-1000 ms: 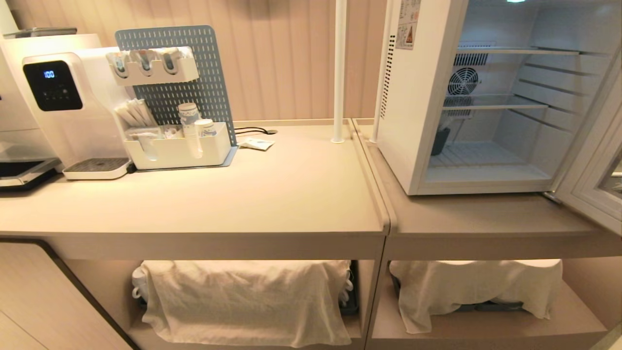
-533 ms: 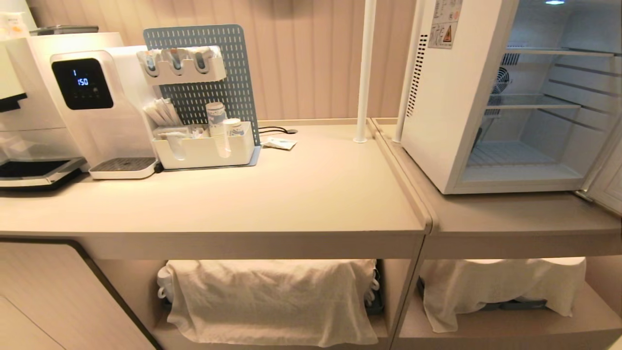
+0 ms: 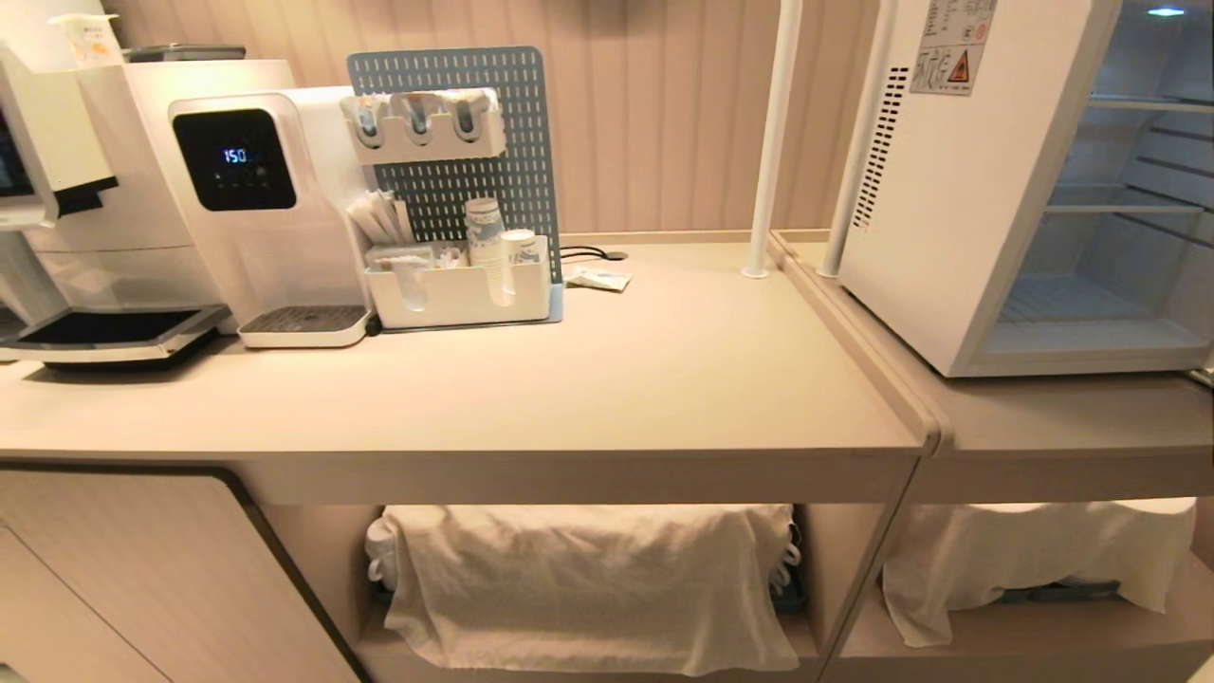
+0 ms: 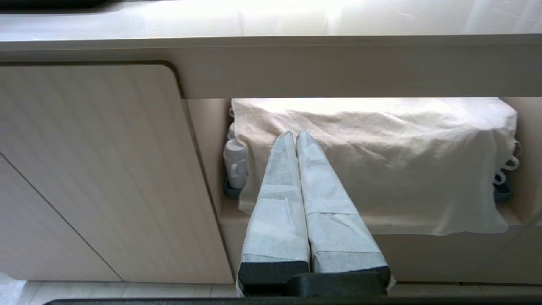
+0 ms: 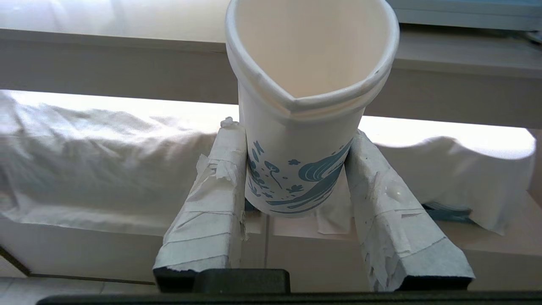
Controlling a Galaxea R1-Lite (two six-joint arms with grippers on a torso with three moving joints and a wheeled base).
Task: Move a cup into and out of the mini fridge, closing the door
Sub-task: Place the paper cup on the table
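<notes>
The cup (image 5: 292, 169), white paper with a blue print, stands upright between the taped fingers of my right gripper (image 5: 296, 135), which is shut on its lower half. Its rim is squeezed to a point on the near side. This gripper hangs below the counter's front edge, before the cloth-covered lower shelf. My left gripper (image 4: 295, 135) is shut and empty, also low in front of a cloth-covered shelf. Neither arm shows in the head view. The mini fridge (image 3: 948, 190) stands on the counter at the right with its front open and bare shelves (image 3: 1110, 199) inside. The door is out of view.
A white coffee machine (image 3: 237, 190) and a blue pegboard organiser with stacked paper cups (image 3: 486, 237) stand at the counter's back left. A white pole (image 3: 770, 142) rises next to the fridge. The beige counter (image 3: 616, 379) has cloth-draped shelves (image 3: 588, 579) beneath.
The whole head view has slid rightward across the picture, so the camera has moved left. The fridge now sits at the right edge and its door has left the picture.
</notes>
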